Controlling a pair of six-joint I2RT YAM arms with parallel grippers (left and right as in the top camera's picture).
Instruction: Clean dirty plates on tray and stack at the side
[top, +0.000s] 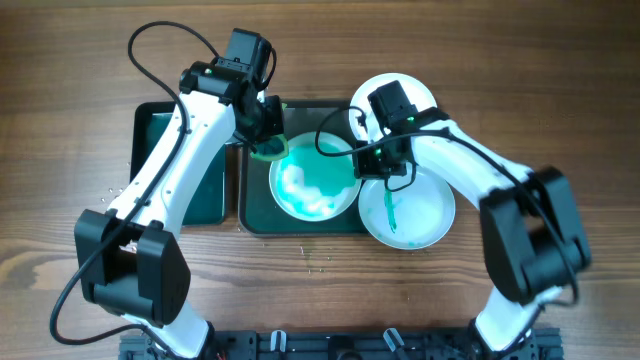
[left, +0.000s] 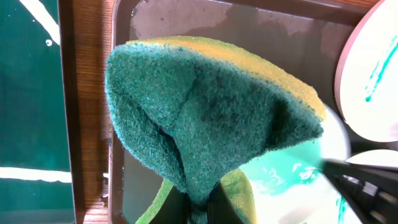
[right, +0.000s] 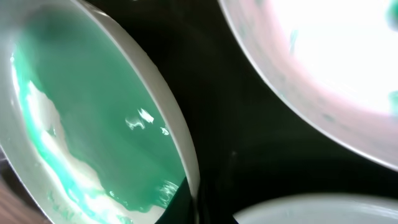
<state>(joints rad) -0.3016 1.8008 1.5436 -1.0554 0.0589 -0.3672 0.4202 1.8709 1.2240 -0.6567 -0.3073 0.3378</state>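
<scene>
A white plate smeared with wet green lies in the large dark green tray. My left gripper is shut on a green and yellow sponge at the plate's far left rim. In the left wrist view the folded sponge fills the frame, pinched in the jaws. My right gripper is shut on the plate's right rim, which sits between the jaws in the right wrist view. A second plate with a green streak lies at the tray's right edge. A third plate lies behind it, mostly hidden by my right arm.
A smaller dark green sponge tray stands left of the large tray, under my left arm. Bare wooden table surrounds both trays. Small crumbs lie near the front edge of the large tray.
</scene>
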